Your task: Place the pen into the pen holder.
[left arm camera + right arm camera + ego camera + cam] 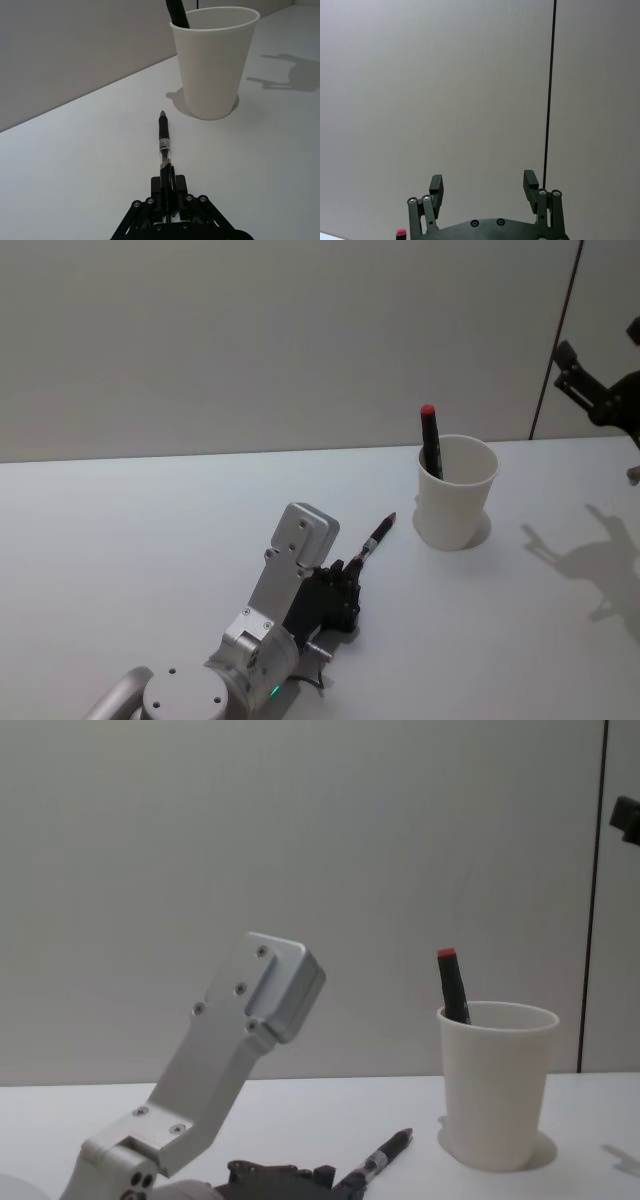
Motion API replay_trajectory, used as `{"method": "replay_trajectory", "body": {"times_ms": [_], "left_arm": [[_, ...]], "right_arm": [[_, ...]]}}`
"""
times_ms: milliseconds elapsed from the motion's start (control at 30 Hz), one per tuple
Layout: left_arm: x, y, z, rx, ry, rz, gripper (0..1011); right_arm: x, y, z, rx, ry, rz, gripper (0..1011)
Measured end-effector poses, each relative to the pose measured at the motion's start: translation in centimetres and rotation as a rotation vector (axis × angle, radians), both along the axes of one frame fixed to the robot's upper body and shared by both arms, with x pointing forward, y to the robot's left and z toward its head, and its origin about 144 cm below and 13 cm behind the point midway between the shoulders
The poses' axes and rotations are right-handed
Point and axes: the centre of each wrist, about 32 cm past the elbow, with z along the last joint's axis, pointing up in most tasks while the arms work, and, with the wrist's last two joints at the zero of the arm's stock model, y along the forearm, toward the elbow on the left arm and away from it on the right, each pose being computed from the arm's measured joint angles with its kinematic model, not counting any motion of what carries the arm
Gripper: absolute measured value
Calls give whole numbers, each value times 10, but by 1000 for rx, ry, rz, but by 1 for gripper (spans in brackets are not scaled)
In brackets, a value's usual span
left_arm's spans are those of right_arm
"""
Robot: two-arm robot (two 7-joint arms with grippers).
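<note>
Left hand clenched on pen, low over counter, short of pen holder. Grasp done; lift and insert left. Right hand released, parked high.

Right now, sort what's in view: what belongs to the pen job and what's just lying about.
For the job: pen, gripped by the left end effector; pen holder, standing beyond the pen's tip.
Just there: red-capped marker already in the pen holder; right end effector, open, raised at the right.
</note>
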Motion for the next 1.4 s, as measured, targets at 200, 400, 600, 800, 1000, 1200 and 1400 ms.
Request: {"method": "replay_trajectory", "body": {"times_ms": [200,400,600,800,1000,1200,1400], "left_arm": [[0,0,0,0,0,0,169],[0,0,0,0,0,0,169],[0,0,0,0,0,0,169],[0,0,0,0,0,0,169],[1,2,0,5,-1,-4,169],[4,12,2,24,-30,-17,169],[9,31,7,39,-85,-23,160]], "right_arm": [[0,0,0,0,0,0,1002],[0,0,0,0,0,0,1002],[0,0,0,0,0,0,1002],[0,0,0,0,0,0,1002],[0,0,0,0,0,0,1002],[0,0,0,0,0,0,1002],[0,0,0,0,0,0,1002]]}}
